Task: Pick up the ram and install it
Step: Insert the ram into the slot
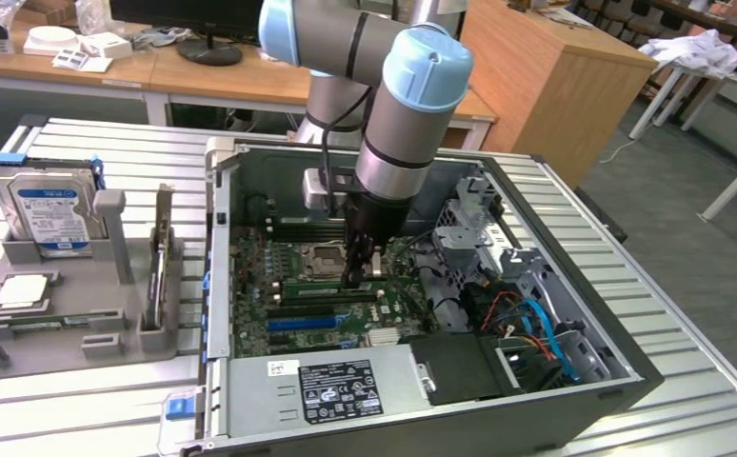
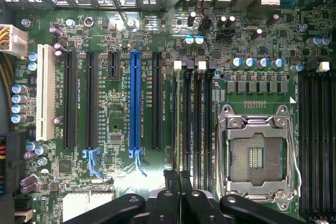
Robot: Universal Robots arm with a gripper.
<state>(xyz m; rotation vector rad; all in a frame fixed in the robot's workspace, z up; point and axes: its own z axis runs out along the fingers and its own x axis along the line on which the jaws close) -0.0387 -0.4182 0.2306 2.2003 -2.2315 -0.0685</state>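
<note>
The ram can be picked out in the exterior view, a green stick at the memory slots under the fingertips. In the wrist view a thin dark line runs on from the seam between the fingertips [image 2: 171, 182] of the tool [image 2: 179, 173] along the memory slots [image 2: 191, 124], and that is the stick's edge. The tool's fingers are drawn together with only that seam between them, over one end of the slots. Room there is tight: a black expansion slot [image 2: 156, 100] and a blue one [image 2: 135, 103] lie on one side, the empty processor socket [image 2: 258, 156] with its metal frame sits just beside on the other, and upright capacitors [image 2: 194, 40] crowd the slots' far end. In the exterior view the arm [image 1: 394, 143] reaches down through the open side of the computer case [image 1: 220, 286], with free space above. The case wall stands to the exterior view's left, the drive cage [image 1: 470, 224] and loose blue and orange cables [image 1: 536, 328] are near on the right, and the power supply [image 1: 343, 386] lies along the near edge. Outside, well apart from the tool, a grey fixture [image 1: 83, 309] on the slatted worktop [image 1: 673, 371] holds an upright hard drive [image 1: 45, 205] and, in its near groove, a narrow green strip [image 1: 32, 327].
</note>
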